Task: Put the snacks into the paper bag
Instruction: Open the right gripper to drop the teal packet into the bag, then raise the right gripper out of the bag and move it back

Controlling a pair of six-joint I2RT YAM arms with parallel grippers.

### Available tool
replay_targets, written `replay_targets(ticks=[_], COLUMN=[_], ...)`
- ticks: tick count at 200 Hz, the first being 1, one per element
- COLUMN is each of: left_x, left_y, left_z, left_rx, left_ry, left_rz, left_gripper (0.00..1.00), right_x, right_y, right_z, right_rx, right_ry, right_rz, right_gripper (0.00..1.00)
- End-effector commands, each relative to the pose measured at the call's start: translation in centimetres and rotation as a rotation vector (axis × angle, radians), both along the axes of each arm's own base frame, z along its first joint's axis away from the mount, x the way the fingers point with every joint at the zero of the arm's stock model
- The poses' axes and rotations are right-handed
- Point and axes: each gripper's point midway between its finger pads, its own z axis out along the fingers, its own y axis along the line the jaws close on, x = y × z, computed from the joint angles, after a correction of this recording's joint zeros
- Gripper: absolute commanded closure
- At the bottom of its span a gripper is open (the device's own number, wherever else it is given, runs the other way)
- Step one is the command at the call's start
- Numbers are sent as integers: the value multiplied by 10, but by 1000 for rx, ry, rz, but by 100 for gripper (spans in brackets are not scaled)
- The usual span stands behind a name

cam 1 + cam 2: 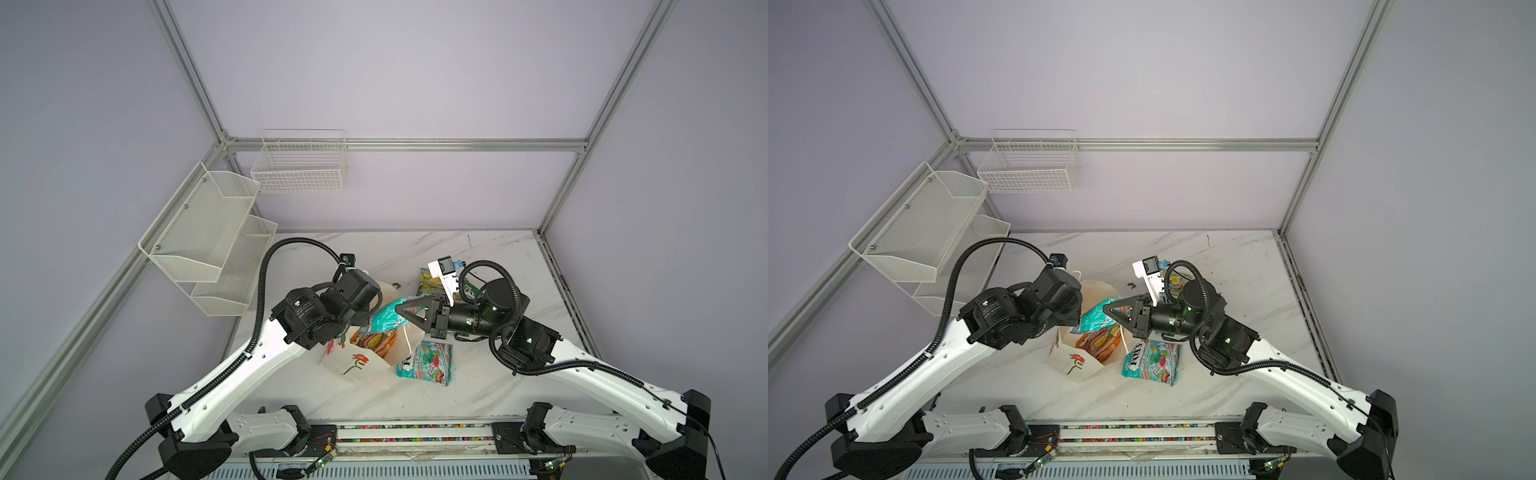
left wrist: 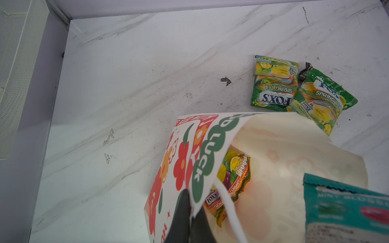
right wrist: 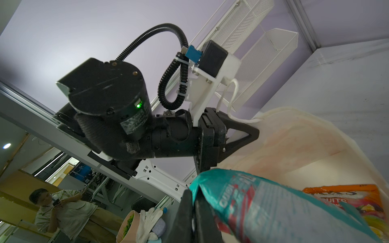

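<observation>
The white paper bag (image 1: 353, 368) (image 1: 1071, 363) with red flowers stands mid-table. My left gripper (image 2: 190, 202) is shut on its rim (image 2: 202, 185), beside a cord handle. An orange-pink packet (image 1: 376, 343) (image 2: 233, 178) lies inside. My right gripper (image 1: 399, 309) (image 3: 192, 195) reaches over the bag's mouth, shut on a corner of a teal packet (image 1: 384, 318) (image 3: 273, 210) that hangs into the opening. Another teal packet (image 1: 426, 363) (image 1: 1152, 361) lies on the table right of the bag. Two green-yellow packets (image 2: 273, 84) (image 2: 320, 98) lie behind it, partly under the right arm in both top views.
White mesh shelves (image 1: 208, 249) and a wire basket (image 1: 299, 166) hang on the left and back walls. A small dark scrap (image 2: 225, 80) lies on the marble table (image 1: 498, 257) behind the bag. Both arms meet over the bag.
</observation>
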Motion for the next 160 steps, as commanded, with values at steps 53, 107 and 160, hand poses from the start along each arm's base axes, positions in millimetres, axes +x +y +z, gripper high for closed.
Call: replay_targets(ticks=[53, 107, 160], left_x=[6, 2, 4], left_y=[-1, 6, 2], left_z=[12, 14, 19], left_rx=[-47, -50, -51], left_ry=[-52, -71, -78], left_rz=[25, 29, 12], left_gripper=[100, 100, 100], right_x=[-5, -1, 3], right_y=[-1, -1, -11], right_z=[18, 13, 0], right_rx=[60, 35, -1], right_ry=[-48, -42, -26], right_rz=[4, -15, -77], right_gripper=[66, 60, 46])
